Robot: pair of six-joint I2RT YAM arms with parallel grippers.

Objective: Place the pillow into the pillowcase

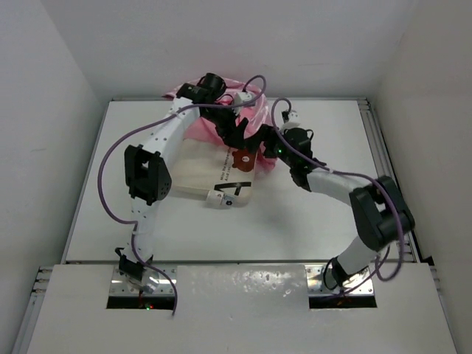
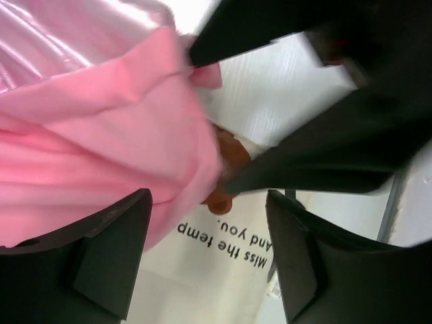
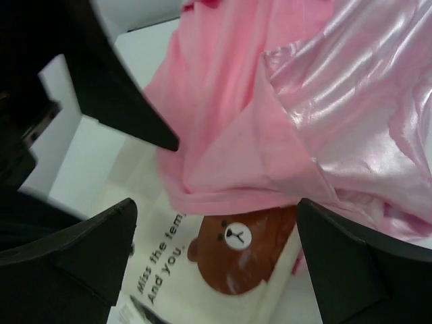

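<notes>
The cream pillow (image 1: 195, 171) lies flat mid-table, with its brown bear print (image 3: 237, 251), black lettering (image 2: 226, 244) and a white tag (image 1: 221, 198) at its near edge. The pink satin pillowcase (image 1: 214, 125) is bunched at the table's far side, and its edge (image 3: 229, 196) drapes over the pillow's far end, just above the bear. My left gripper (image 1: 234, 136) is open over the pillowcase edge and the lettering (image 2: 206, 266). My right gripper (image 1: 259, 144) is open over the bear print (image 3: 216, 270). Neither holds anything.
The white table (image 1: 295, 214) is boxed in by white walls at the back and both sides. The two grippers are close together, and each one's black fingers show in the other's wrist view (image 2: 324, 135) (image 3: 115, 94).
</notes>
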